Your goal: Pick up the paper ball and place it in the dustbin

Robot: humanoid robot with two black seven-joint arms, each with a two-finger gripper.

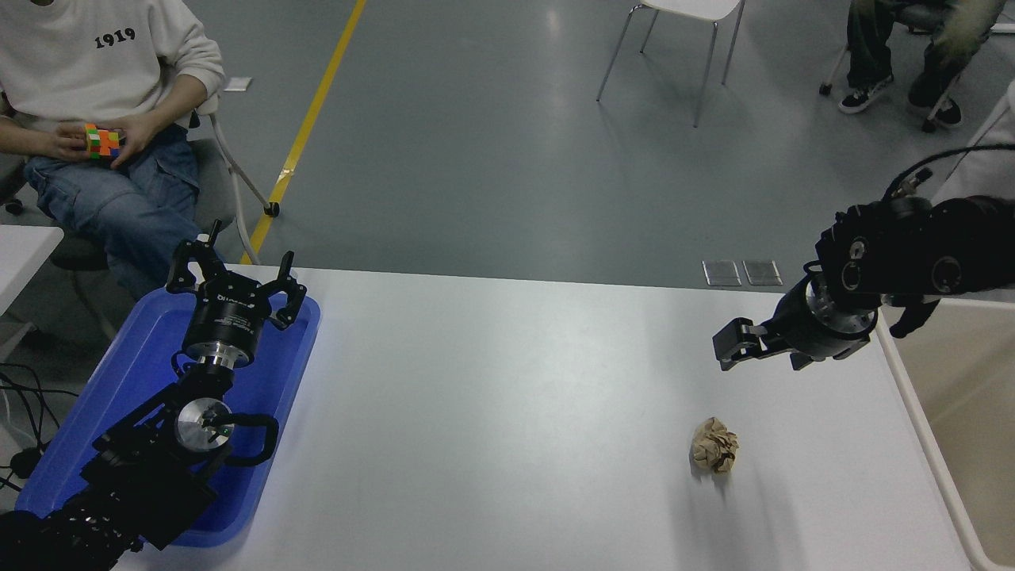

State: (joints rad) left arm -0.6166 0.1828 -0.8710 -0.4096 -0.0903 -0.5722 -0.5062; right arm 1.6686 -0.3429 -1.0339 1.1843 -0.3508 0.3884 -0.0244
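The paper ball, a crumpled tan wad, lies on the white table toward the front right. My right gripper hangs above the table behind the ball and slightly to its right, open, with nothing between its fingers and clear of the ball. The dustbin, cream-beige with a thick pale rim, stands against the table's right edge, partly cut off by the picture. My left gripper is parked open over the blue tray at the lower left.
A shallow blue tray lies under the left arm at the table's left end. A person sits at the far left turning a colour cube. A white chair and another person's legs are on the floor beyond.
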